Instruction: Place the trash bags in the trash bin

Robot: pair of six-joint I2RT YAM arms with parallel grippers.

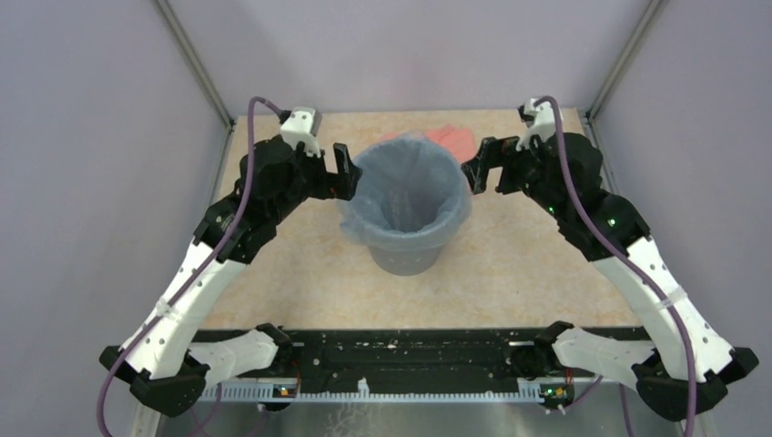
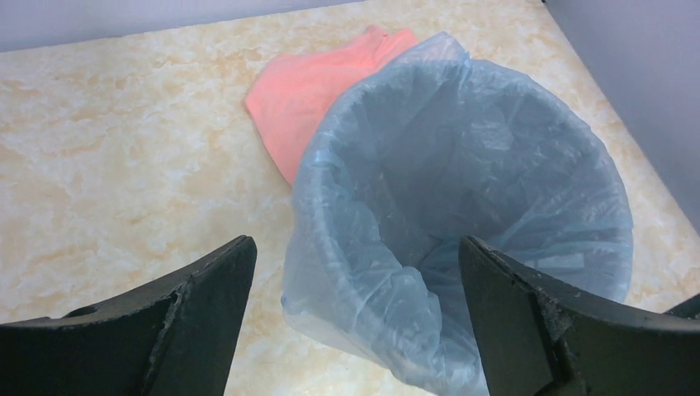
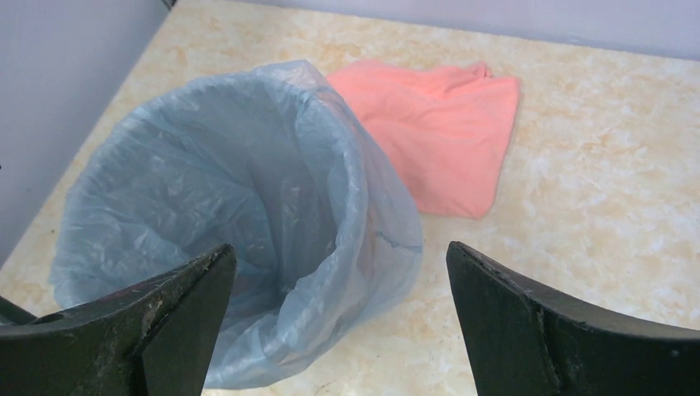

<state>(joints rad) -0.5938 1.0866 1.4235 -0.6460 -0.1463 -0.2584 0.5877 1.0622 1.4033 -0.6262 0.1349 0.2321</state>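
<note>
- Jaws of the left gripper [image 1: 345, 172] stand wide apart with nothing between them; it hangs just beside the left side of the bin's rim
- the right gripper [image 1: 480, 167] is spread just as wide and holds nothing, just beside the right side of the rim, so the two face each other across the bin
- the trash bag [image 1: 360, 224], pale blue and translucent, lines the trash bin [image 1: 406, 260]: its body hangs down inside, and its mouth is turned out over the rim and drapes down the outer wall in a crinkled skirt
- the trash bin stands upright near the middle of the table [image 1: 273, 273], and its grey lower wall shows below the skirt
- in the left wrist view the near part of the bagged rim shows between the dark fingers [image 2: 190, 322]; whether the finger on the right of that view touches the plastic cannot be told
- in the right wrist view the bag's folded edge bulges out on the side towards the cloth, apart from both fingers
- a salmon-pink cloth [image 1: 452, 138] lies flat on the table just behind the bin, its near edge hidden by the bag, so contact between them cannot be judged
</note>
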